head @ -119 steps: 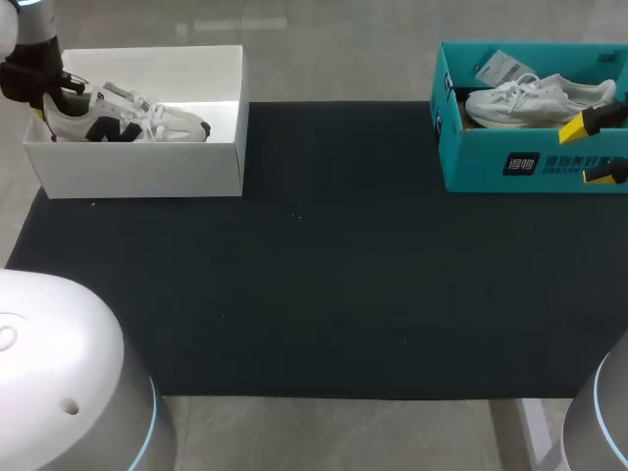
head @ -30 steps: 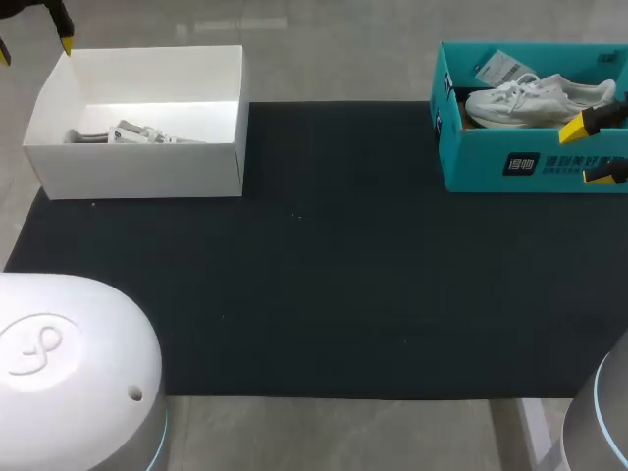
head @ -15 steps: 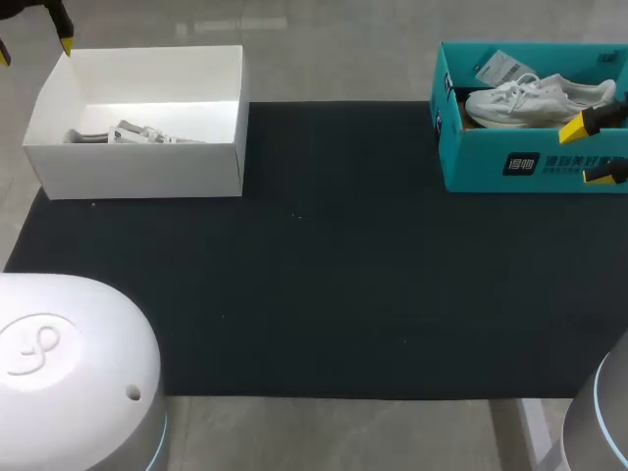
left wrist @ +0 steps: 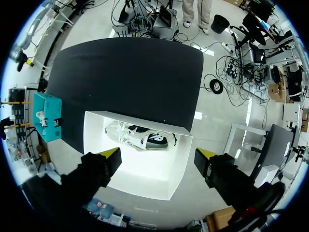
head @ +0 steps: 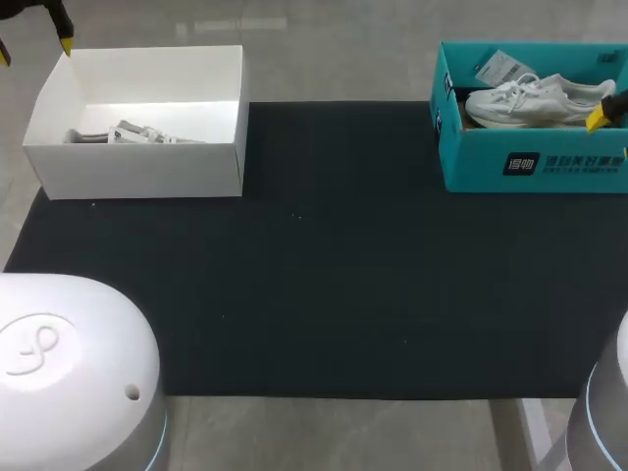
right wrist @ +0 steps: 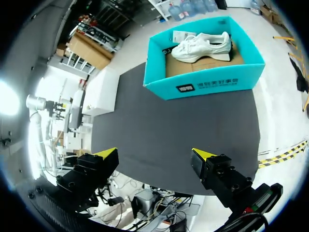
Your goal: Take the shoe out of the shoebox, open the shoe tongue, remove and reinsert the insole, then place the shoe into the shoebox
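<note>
Shoe (left wrist: 140,137) in mind, I am reading the scene from the biggest piece down. The bench (head: 324,275) is carrying a dark mat, with a box at each far corner. The white shoebox (head: 137,172) is sitting at my left and the teal shoebox (head: 530,167) at my right, well apart. Both are looking like thin card, so I am expecting them to slide or tip if a shoe drags on a wall.

The shoe in the white box, white with black panels, is lying low against the near wall, seemingly on its side. A white shoe (head: 535,98) is resting upright on brown card inside the teal box, with a paper tag (head: 500,67) beside it.

My left tool (left wrist: 159,157) is hovering high over the white box, fingers spread and holding nothing. My right tool (right wrist: 155,154) is hanging high by the right end of the teal box, likewise spread and empty.

I am judging either shoe as light, with a soft mesh upper that is going to crumple under a hard pinch. The heel collar and the sole edge are looking like the firmest places to grip. The tongue and insole are going to be floppy and thin, so I am planning shallow pinches at their edges, while the laces are threatening to snag a fingertip.
</note>
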{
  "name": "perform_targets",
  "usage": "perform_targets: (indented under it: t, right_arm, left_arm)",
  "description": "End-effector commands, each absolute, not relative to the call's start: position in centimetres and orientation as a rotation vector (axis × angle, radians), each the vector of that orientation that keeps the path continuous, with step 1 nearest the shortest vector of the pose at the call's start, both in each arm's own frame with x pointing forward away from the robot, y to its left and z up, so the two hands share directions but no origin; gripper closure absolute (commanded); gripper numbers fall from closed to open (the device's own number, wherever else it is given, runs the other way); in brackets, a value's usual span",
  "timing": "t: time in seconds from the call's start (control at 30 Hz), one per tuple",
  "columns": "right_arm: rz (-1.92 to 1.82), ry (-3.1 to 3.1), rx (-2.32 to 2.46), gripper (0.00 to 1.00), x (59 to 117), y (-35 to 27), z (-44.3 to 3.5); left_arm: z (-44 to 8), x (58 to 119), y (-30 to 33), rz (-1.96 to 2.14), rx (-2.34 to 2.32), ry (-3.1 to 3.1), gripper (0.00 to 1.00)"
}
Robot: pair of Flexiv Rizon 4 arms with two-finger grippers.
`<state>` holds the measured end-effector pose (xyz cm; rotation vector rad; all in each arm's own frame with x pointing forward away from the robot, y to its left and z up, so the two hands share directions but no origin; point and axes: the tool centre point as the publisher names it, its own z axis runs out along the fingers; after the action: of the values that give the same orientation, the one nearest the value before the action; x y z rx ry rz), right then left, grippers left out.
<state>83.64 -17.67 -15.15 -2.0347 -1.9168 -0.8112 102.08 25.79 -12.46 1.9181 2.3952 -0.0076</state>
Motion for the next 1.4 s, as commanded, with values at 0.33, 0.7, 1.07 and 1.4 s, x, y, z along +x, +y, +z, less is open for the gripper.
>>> perform_targets:
  t: [0.33, 0.7, 1.07, 1.4]
  right_arm:
    - [-0.606, -1.857, -2.423, 0.00, 92.1, -23.1, -16.8]
    - [-0.624, -1.836, -2.415, 0.00, 92.4, -23.5, -16.7]
    - [-0.624, -1.836, -2.415, 0.00, 92.4, -23.5, -16.7]
    - [-0.633, -1.994, -2.401, 0.00, 97.6, -25.4, -17.8]
  left_arm:
    - [-12.4, 102.0, 25.8, -0.003, 1.919, 2.397, 0.00]
    - [-12.4, 102.0, 25.8, -0.003, 1.919, 2.397, 0.00]
    - [-12.4, 102.0, 25.8, -0.003, 1.919, 2.397, 0.00]
    - [-12.4, 102.0, 25.8, -0.003, 1.919, 2.397, 0.00]
